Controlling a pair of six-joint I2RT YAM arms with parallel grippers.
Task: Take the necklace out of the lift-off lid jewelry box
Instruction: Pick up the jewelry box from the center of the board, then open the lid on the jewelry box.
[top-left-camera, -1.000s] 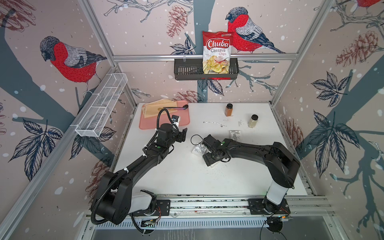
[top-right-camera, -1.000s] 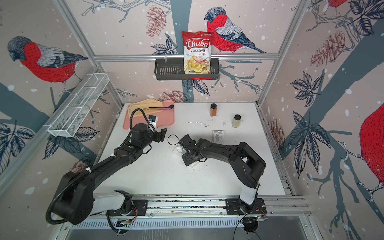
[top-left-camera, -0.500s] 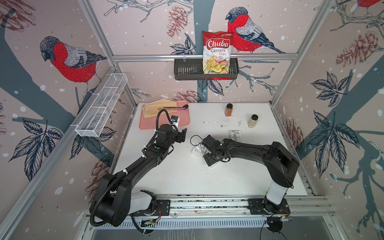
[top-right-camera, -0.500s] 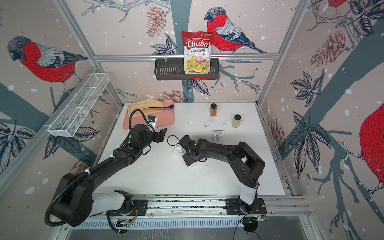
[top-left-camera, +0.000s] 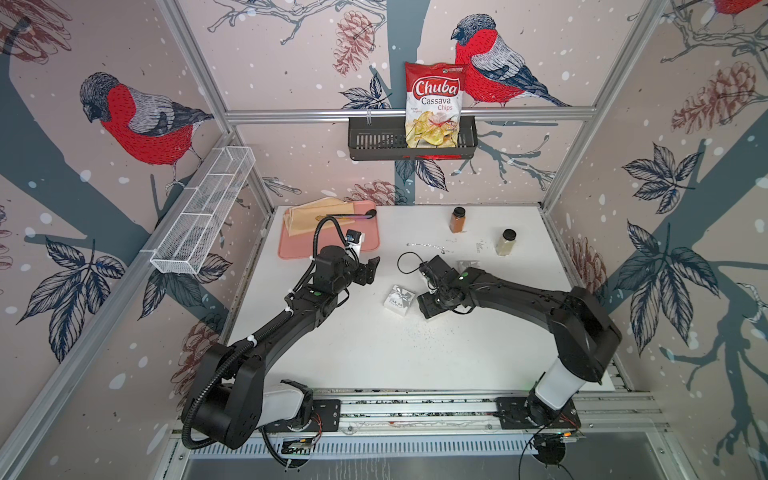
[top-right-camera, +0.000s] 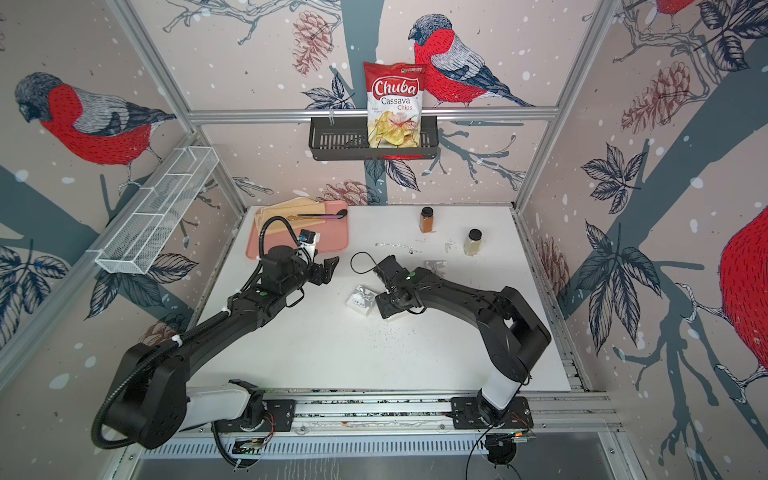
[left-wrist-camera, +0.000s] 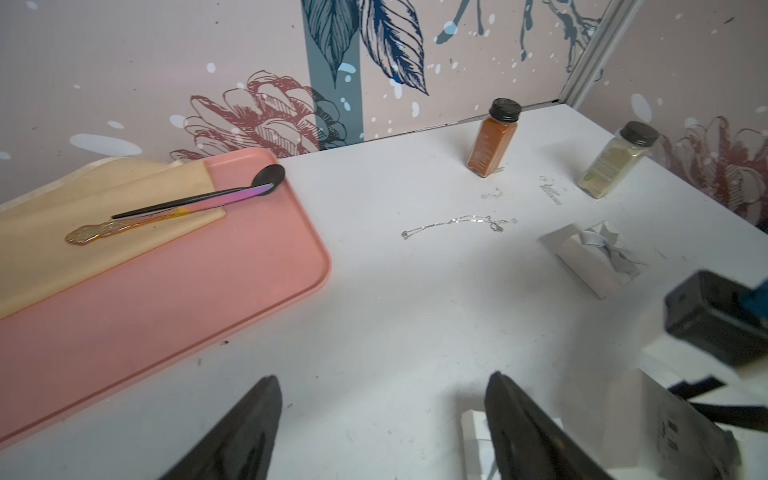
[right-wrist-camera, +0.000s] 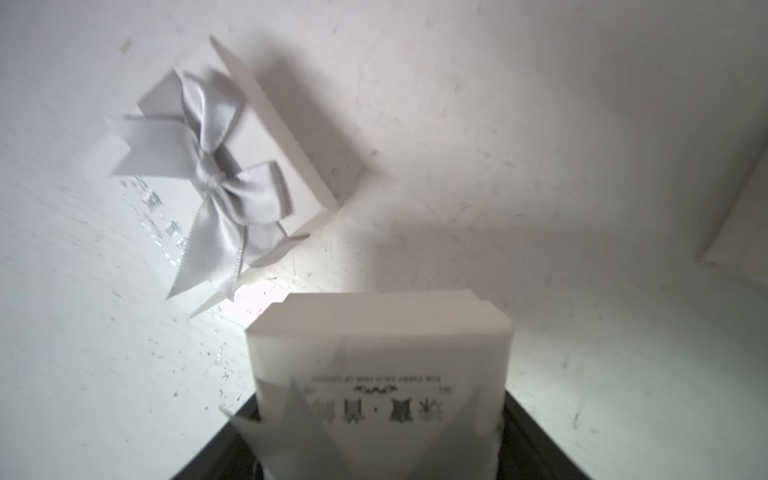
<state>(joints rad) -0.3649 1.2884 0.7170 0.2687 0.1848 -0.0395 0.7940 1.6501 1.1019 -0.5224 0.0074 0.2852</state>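
hovering with jaws apart, the left pincer (left-wrist-camera: 383, 376) is leaving room beside the bowed box (top-left-camera: 398, 300), where the right pincer (top-left-camera: 430, 307) is gripping a white printed box (right-wrist-camera: 378, 361) and lifting it, while the necklace (top-left-camera: 426, 247), a thin silver chain, is lying on the table (top-left-camera: 374, 353) past that pincer.

Bowed box (right-wrist-camera: 266, 137): smooth matt white card. Bow (right-wrist-camera: 216, 178): silver-grey satin ribbon, soft sheen. Printed white box (right-wrist-camera: 374, 340): same matt card, black lettering. Necklace (left-wrist-camera: 457, 221): fine bright metal chain. Table (left-wrist-camera: 415, 316): matt white, scuffed, dark-specked. Tray (left-wrist-camera: 166, 307): smooth pink plastic, matt. Spoon (left-wrist-camera: 232, 194): black bowl, black handle. Orange-filled jar (left-wrist-camera: 492, 141), pale-filled jar (left-wrist-camera: 615, 164): clear walls, black caps. Chips bag (top-left-camera: 434, 104): glossy film.
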